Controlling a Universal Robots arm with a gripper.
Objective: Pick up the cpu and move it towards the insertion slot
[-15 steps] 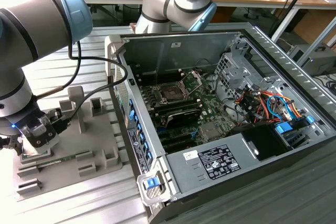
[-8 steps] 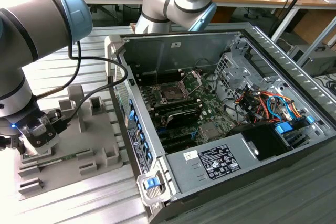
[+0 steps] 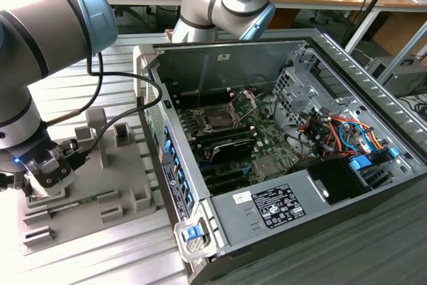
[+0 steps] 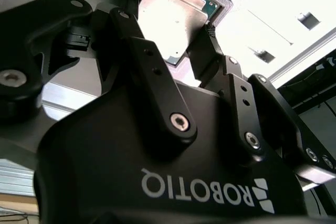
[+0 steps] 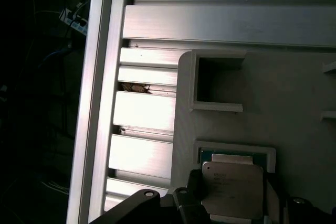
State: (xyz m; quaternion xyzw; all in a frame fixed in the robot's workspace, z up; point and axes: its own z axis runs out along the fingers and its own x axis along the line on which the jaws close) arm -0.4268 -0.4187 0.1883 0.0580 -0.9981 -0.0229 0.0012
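Closest up, black hand [image 4: 169, 27] with both fingers [image 4: 131, 40] closed against two opposite edges of the cpu [image 4: 170, 11], pale metal top showing in both wrist views. Held low at the square pocket of the grey fixture [image 5: 252, 93]; seated or just lifted, cannot tell. Beneath and around that, ribbed aluminium worktop [image 5: 142, 111]. Well apart, toward the exterior view's right, open computer case [image 3: 213, 65], with the insertion slot [image 3: 219, 118] on its green board [image 3: 267, 141], load plate [image 3: 248, 101] raised.
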